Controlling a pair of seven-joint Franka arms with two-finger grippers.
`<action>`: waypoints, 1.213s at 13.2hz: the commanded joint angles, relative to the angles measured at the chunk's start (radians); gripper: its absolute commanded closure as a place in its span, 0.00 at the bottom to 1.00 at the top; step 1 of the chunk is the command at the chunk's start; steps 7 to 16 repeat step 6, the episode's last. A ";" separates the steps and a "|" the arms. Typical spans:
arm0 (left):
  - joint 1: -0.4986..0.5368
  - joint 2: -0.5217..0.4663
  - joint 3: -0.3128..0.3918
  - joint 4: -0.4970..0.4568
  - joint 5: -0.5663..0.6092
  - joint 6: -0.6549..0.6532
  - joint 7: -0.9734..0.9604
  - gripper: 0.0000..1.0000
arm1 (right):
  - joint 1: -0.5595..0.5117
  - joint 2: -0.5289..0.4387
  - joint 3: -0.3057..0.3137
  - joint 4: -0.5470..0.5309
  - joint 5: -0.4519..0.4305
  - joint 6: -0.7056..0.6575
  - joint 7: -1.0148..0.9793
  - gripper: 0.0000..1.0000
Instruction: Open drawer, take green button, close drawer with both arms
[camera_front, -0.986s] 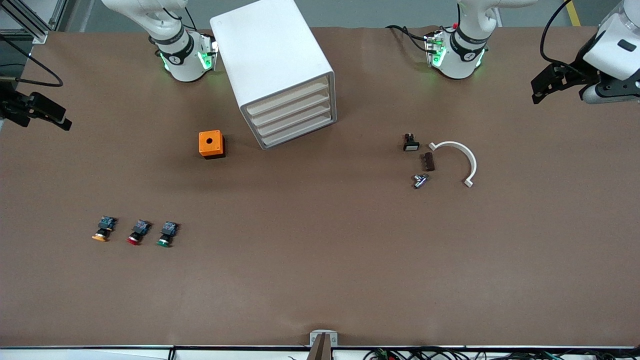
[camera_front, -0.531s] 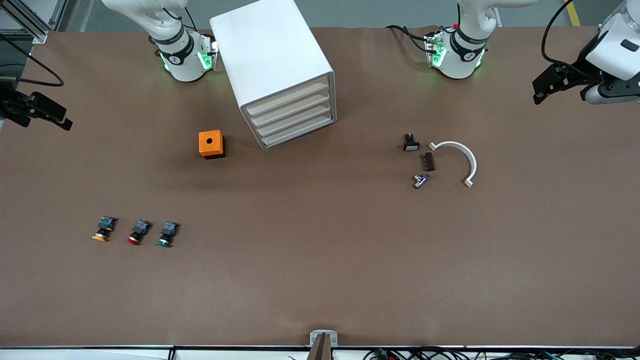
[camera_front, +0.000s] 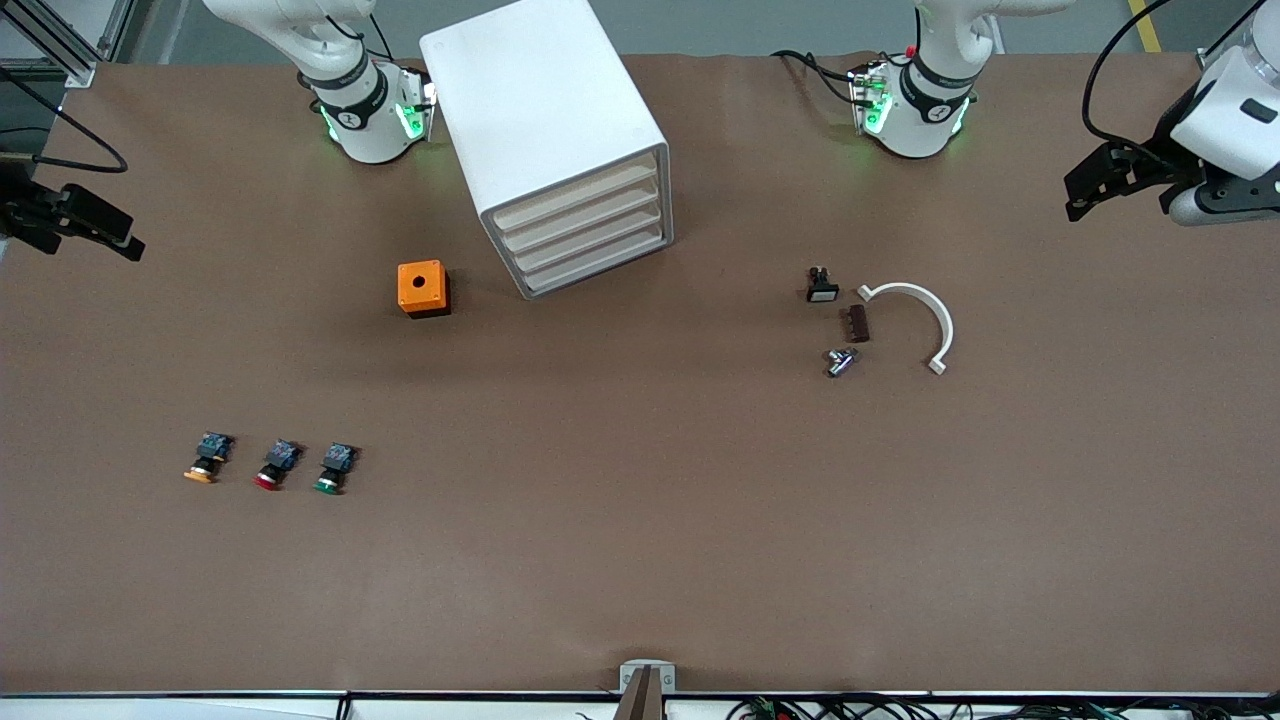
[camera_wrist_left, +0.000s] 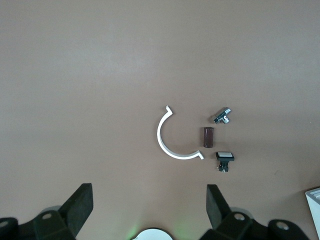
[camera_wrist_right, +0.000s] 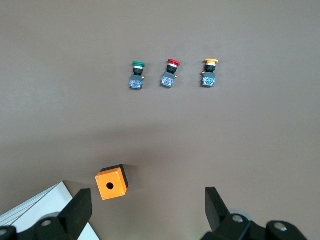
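Front view, nearest first: three small push buttons lie in a row on the brown worktop (camera_front: 640, 560), toward the right arm's end. The green-capped button (camera_front: 330, 472) is the one closest to the middle of the worktop, the red-capped button (camera_front: 272, 468) is just beside it, and the orange-capped button (camera_front: 206, 459) is outermost. All three lie on their sides, apart from one another, with their caps toward the front camera.

Farther from the camera, toward the left arm's end, is a cluster of small parts: a metal fitting (camera_front: 840, 361), a brown block (camera_front: 856, 323), a black switch with a white face (camera_front: 822, 286) and a white curved piece (camera_front: 925, 315) just beside them.

Farther still, an orange cube (camera_front: 422, 288) with a hole in its top stands near the white cabinet (camera_front: 545, 130). The cabinet's four cream-fronted drawers (camera_front: 585, 232) are all pushed in.

The right end effector (camera_front: 118, 240) hangs over the worktop's edge at the right arm's end. In the right wrist view its fingers (camera_wrist_right: 80, 210) are spread wide, with nothing between them. The left end effector (camera_front: 1078, 198) hangs over the edge at the left arm's end. In the left wrist view its fingers (camera_wrist_left: 82, 202) are likewise spread and empty, with the parts cluster in sight below.
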 joint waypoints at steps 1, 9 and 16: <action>0.011 0.038 0.000 0.068 -0.002 -0.023 0.004 0.00 | 0.004 -0.029 -0.002 -0.027 0.004 0.013 -0.004 0.00; 0.009 0.044 0.000 0.076 -0.015 -0.027 0.001 0.00 | 0.005 -0.029 0.000 -0.027 0.004 0.013 -0.004 0.00; 0.009 0.044 0.000 0.076 -0.015 -0.027 0.001 0.00 | 0.005 -0.029 0.000 -0.027 0.004 0.013 -0.004 0.00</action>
